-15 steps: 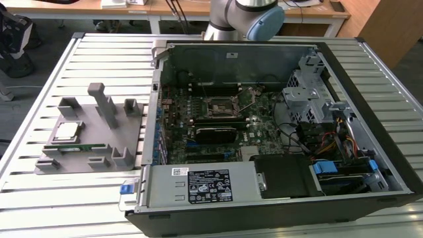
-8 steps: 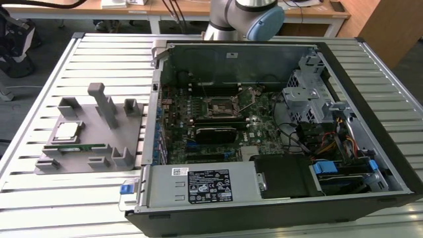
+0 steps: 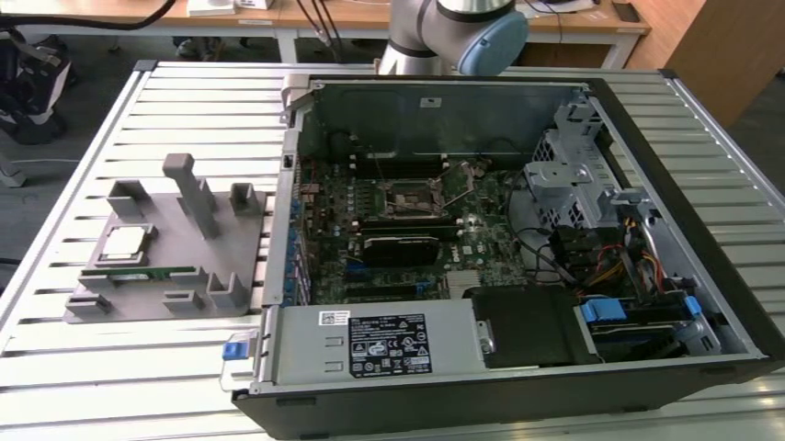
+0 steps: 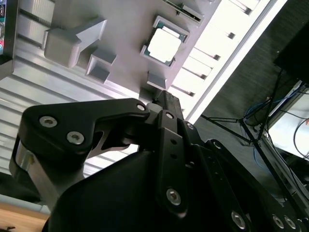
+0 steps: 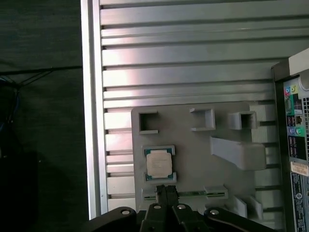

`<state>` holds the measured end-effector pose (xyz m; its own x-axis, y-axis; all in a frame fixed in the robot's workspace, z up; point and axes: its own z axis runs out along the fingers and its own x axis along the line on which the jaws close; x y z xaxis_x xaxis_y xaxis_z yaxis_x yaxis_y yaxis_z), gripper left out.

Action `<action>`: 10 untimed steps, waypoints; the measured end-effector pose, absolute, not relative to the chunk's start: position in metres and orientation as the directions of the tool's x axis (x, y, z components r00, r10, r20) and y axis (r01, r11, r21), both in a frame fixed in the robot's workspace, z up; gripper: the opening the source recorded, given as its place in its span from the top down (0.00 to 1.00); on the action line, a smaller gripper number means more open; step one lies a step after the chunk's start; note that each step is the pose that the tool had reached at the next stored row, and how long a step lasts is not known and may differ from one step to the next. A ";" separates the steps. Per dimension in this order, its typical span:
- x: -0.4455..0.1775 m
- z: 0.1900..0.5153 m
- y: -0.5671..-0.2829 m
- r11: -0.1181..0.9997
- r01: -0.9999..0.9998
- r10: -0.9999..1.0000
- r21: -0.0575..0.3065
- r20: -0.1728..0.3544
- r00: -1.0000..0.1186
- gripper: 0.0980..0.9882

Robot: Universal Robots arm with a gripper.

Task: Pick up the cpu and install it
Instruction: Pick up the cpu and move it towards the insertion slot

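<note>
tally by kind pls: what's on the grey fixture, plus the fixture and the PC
cpu: 1
memory stick: 1
fixture: 1
PC case: 1
Total: 4

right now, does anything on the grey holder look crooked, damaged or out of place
Nothing stands out. The cpu lies flat and square in its pocket on the grey holder. The memory stick lies straight in its groove. The gripper is clear of both and holds nothing.
</note>
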<state>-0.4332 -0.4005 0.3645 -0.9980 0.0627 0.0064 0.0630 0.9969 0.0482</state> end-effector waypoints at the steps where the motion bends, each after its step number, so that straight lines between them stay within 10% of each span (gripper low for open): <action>1: -0.433 0.363 -0.401 0.997 0.056 0.056 0.048 0.008 -0.998 0.98; 10: -0.433 0.352 -0.402 0.998 0.014 0.014 0.060 0.010 -1.000 0.98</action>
